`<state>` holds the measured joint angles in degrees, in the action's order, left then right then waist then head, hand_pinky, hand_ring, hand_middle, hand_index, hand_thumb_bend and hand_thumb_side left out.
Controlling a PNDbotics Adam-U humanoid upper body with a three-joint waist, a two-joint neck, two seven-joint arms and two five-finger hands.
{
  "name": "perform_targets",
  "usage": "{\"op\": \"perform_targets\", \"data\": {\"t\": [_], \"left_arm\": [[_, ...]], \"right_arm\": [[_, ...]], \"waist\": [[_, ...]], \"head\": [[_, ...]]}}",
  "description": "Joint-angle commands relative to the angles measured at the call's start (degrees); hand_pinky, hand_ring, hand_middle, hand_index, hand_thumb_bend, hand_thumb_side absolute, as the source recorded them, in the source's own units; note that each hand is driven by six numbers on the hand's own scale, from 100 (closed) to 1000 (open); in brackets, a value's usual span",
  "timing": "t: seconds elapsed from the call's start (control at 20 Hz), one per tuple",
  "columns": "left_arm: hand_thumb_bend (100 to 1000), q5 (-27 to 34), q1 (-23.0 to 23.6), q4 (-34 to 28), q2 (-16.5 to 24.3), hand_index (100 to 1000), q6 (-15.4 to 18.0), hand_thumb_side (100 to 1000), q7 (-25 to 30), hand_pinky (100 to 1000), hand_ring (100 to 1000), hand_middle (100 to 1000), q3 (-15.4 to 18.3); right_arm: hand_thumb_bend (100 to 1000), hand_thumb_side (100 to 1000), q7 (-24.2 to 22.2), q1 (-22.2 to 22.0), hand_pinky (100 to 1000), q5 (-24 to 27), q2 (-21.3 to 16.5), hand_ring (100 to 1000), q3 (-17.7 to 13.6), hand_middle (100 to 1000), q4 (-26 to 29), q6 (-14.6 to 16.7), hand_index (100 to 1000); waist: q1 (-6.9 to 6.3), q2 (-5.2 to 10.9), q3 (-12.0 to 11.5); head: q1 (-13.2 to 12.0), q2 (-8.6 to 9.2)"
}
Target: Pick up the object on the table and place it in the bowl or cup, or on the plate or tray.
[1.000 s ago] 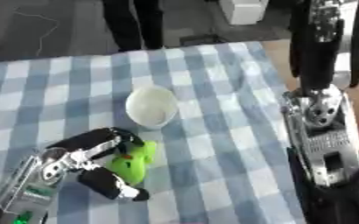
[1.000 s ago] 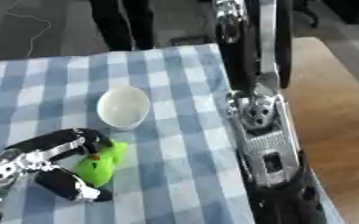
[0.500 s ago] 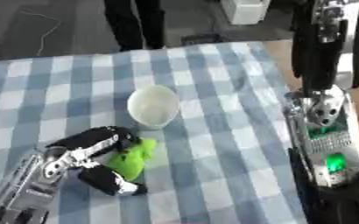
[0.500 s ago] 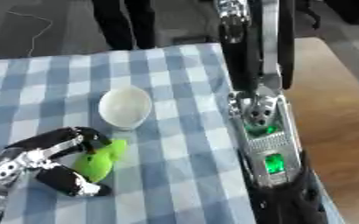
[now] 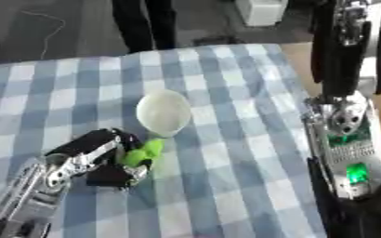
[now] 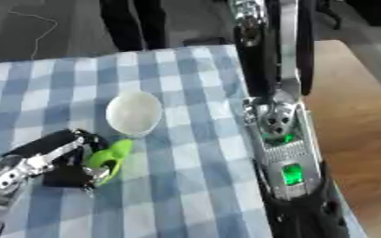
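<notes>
A: How much of the task can be counted as done?

B: The pick-up, by the look of it. The green object is pinched between the curled fingers and thumb of the left hand, and it is held just beside the near rim of the white bowl. Whether it is fully lifted clear of the checked tablecloth cannot be told for certain, though its upper end is tilted up toward the bowl.

A: And what is left?

B: The placing itself. Nothing is seen inside the bowl, so the object is judged not yet delivered. It has to be carried a little farther forward over the rim and then let go.

A: Is the right hand being used at all?

B: The right arm is seen raised at the right side of the table, with green lights lit on its casing, and the right hand itself is shown in both views, its fingers pointing up.

A: Anything that could spoil the last step?

B: The bowl is small and looks light; it could be nudged if the hand is brought in too low. The object's exact shape cannot be made out, so how it will settle inside is left open.
</notes>
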<state>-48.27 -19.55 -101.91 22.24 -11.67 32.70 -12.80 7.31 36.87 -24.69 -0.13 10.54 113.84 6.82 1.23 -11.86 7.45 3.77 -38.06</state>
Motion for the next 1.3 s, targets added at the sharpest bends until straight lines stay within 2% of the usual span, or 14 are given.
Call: {"op": "perform_targets", "data": {"t": [0.05, 0.2, 0.35, 0.55, 0.7, 0.75, 0.8, 0.85, 0.9, 0.95, 1.05, 1.2, 1.25, 1.3], "left_arm": [[100, 0.97, -0.31, 0.11, -0.08, 475, -0.21, 711, -4.75, 100, 100, 309, 0.50], [100, 1.53, -0.18, 1.34, -0.24, 404, -0.32, 688, -8.04, 100, 100, 112, 0.21], [100, 1.77, -0.11, 2.25, -0.36, 324, -0.22, 667, -9.51, 100, 100, 100, -0.10], [100, 2.54, -0.06, 2.47, -0.36, 294, -0.09, 659, -10.76, 100, 100, 100, -0.07], [100, 3.02, 0.00, 2.30, -0.27, 324, -0.19, 666, -11.56, 100, 100, 100, -0.02], [100, 2.97, 0.05, 2.19, -0.24, 386, -0.04, 697, -11.82, 100, 100, 100, -0.04], [100, 2.76, 0.09, 2.13, -0.20, 455, 0.16, 750, -11.71, 100, 100, 167, -0.14], [142, 2.45, 0.10, 2.12, -0.21, 511, 0.34, 768, -11.26, 100, 154, 262, -0.22], [303, 2.11, 0.13, 2.46, -0.23, 578, 0.39, 699, -9.62, 100, 313, 395, -0.58], [388, 1.77, 0.04, 2.60, -0.30, 613, 0.40, 656, -7.68, 100, 384, 456, -0.79], [500, 1.27, -0.10, 2.48, -0.54, 710, 0.52, 611, -3.06, 312, 520, 598, -1.23], [587, 1.56, -0.29, 0.99, -0.84, 783, 0.98, 576, 2.80, 423, 600, 693, -1.75], [587, 1.79, -0.36, 0.34, -0.85, 783, 1.11, 576, 4.47, 423, 600, 693, -1.86], [609, 2.02, -0.43, -0.30, -0.85, 812, 1.22, 543, 6.09, 467, 626, 720, -2.00]], "right_arm": [[100, 925, -0.07, 1.12, 550, 0.04, -0.02, 458, 0.03, 582, 0.75, 0.18, 650], [100, 925, -0.03, 1.15, 550, 0.06, 0.01, 458, 0.02, 582, 0.75, 0.20, 650], [100, 925, 0.01, 1.18, 550, 0.06, 0.04, 458, 0.00, 582, 0.75, 0.23, 650], [100, 924, 0.02, 1.17, 550, 0.05, 0.02, 458, 0.01, 582, 0.75, 0.20, 650], [100, 925, 0.02, 1.16, 550, 0.03, 0.00, 458, 0.00, 582, 0.75, 0.18, 650], [100, 925, 0.01, 1.16, 550, 0.03, 0.00, 458, 0.01, 582, 0.75, 0.16, 650], [100, 925, 0.01, 1.16, 550, 0.03, -0.02, 458, 0.00, 583, 0.75, 0.15, 650], [100, 925, 0.00, 1.15, 550, 0.02, -0.04, 458, 0.00, 583, 0.75, 0.14, 650], [100, 925, -0.03, 1.15, 550, 0.02, -0.06, 458, 0.03, 583, 0.75, 0.13, 650], [100, 925, -0.05, 1.14, 550, 0.02, -0.07, 458, 0.03, 583, 0.75, 0.11, 650], [100, 925, -0.05, 1.15, 550, 0.02, -0.05, 458, 0.03, 583, 0.75, 0.11, 650], [100, 925, -0.06, 1.17, 550, 0.02, -0.01, 458, 0.04, 583, 0.75, 0.13, 650], [100, 925, -0.06, 1.17, 550, 0.01, -0.01, 458, 0.04, 583, 0.75, 0.13, 650], [100, 925, -0.06, 1.18, 550, 0.00, 0.02, 458, 0.05, 583, 0.75, 0.15, 650]], "waist": [[-0.05, 0.79, -0.02], [-0.02, 0.75, 0.02], [0.00, 0.72, 0.07], [-0.01, 0.74, 0.04], [-0.03, 0.77, 0.01], [-0.03, 0.78, 0.00], [-0.03, 0.79, -0.01], [-0.03, 0.80, -0.03], [-0.05, 0.80, -0.01], [-0.05, 0.81, -0.02], [-0.03, 0.81, 0.01], [-0.05, 0.79, 0.07], [-0.07, 0.79, 0.07], [-0.09, 0.79, 0.10]], "head": [[-0.24, 0.29], [-0.28, 0.23], [-0.33, 0.18], [-0.38, 0.13], [-0.40, 0.14], [-0.42, 0.15], [-0.43, 0.15], [-0.45, 0.14], [-0.54, 0.11], [-0.57, 0.08], [-0.61, 0.01], [-0.70, -0.08], [-0.72, -0.12], [-0.75, -0.17]]}}
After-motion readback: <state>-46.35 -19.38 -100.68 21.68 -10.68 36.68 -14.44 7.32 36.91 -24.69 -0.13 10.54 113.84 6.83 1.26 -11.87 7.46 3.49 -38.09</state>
